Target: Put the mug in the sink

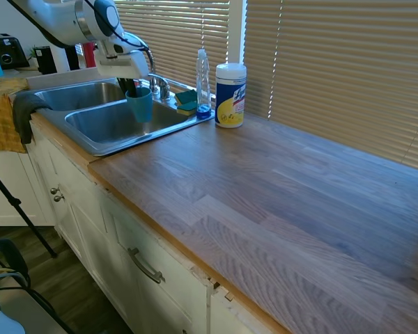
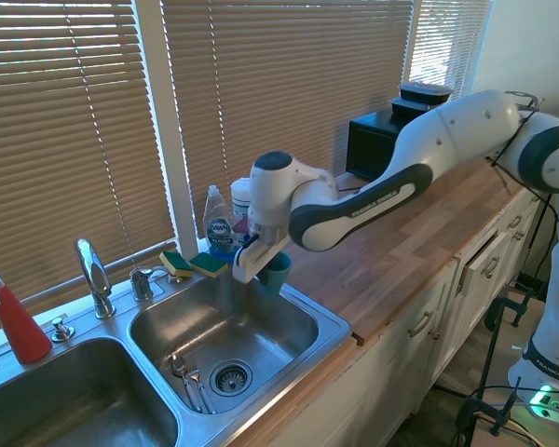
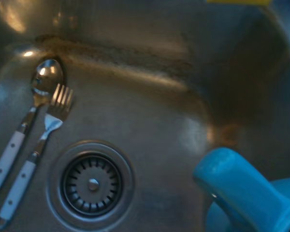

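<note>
Teal and small, the mug (image 1: pixel 139 104) hung in the air over the sink (image 2: pixel 328 328). It was not on the counter (image 1: pixel 279 202) and it was not yet touching the steel. The gripper (image 1: pixel 132 88) was pinching it by the rim from above, with the fingers pressed onto the cup's wall. So the mug was right under the hand, stuck to it, and standing upright with its open end up.

What mattered most was what lay under the mug. Straight down was the floor of the basin nearest the counter. From the second exterior view the cup (image 2: pixel 276 272) sat toward the back of that basin, close to the rim where the yellow and green sponges (image 2: pixel 194 264) rested. The drain (image 2: pixel 229 377) was lower and more to the front. A spoon (image 3: pixel 42 87) and a fork (image 3: pixel 55 108) lay side by side on the basin floor, next to the drain.

In the wrist view the mug (image 3: pixel 244 191) showed at one side, and the drain (image 3: pixel 92 182) and the cutlery were off to the other side, well apart from it. I think the way down was clear, so the hand only needed to go lower and then let go.
</note>
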You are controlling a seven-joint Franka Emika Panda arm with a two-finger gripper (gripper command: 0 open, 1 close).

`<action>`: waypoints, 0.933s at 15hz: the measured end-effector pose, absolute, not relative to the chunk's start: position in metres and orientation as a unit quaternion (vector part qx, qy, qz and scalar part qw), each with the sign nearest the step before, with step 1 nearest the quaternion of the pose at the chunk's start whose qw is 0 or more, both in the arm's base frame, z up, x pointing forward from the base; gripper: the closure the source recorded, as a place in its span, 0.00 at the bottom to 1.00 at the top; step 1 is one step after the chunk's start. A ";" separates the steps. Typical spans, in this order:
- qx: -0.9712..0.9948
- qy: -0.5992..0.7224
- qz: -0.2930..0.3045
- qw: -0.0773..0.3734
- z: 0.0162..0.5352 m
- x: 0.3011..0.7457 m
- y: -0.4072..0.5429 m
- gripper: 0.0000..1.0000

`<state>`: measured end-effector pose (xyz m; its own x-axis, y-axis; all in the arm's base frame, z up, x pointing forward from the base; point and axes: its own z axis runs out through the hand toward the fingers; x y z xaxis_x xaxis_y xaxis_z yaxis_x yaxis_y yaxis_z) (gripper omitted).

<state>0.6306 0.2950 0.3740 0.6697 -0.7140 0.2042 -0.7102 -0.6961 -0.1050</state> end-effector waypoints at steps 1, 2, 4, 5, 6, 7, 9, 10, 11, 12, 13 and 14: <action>-0.912 0.395 -0.113 0.007 0.354 0.642 0.304 1.00; -0.910 0.399 -0.111 0.004 0.335 0.653 0.312 1.00; -0.907 0.407 -0.106 -0.004 0.301 0.669 0.324 1.00; -0.906 0.411 -0.103 -0.010 0.285 0.676 0.326 1.00; -0.904 0.415 -0.100 -0.013 0.271 0.683 0.328 1.00; -0.902 0.421 -0.096 -0.016 0.257 0.691 0.327 1.00; -0.898 0.430 -0.091 -0.023 0.236 0.705 0.324 1.00; -0.896 0.434 -0.088 -0.027 0.226 0.710 0.323 1.00; -0.895 0.438 -0.085 -0.029 0.216 0.713 0.322 1.00; -0.894 0.440 -0.082 -0.031 0.208 0.715 0.321 1.00; -0.893 0.442 -0.080 -0.032 0.202 0.717 0.320 1.00; -0.892 0.444 -0.078 -0.034 0.198 0.719 0.319 0.00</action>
<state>0.7185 0.3191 0.1979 0.5927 -0.7873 0.1700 -0.7981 -0.6025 -0.0079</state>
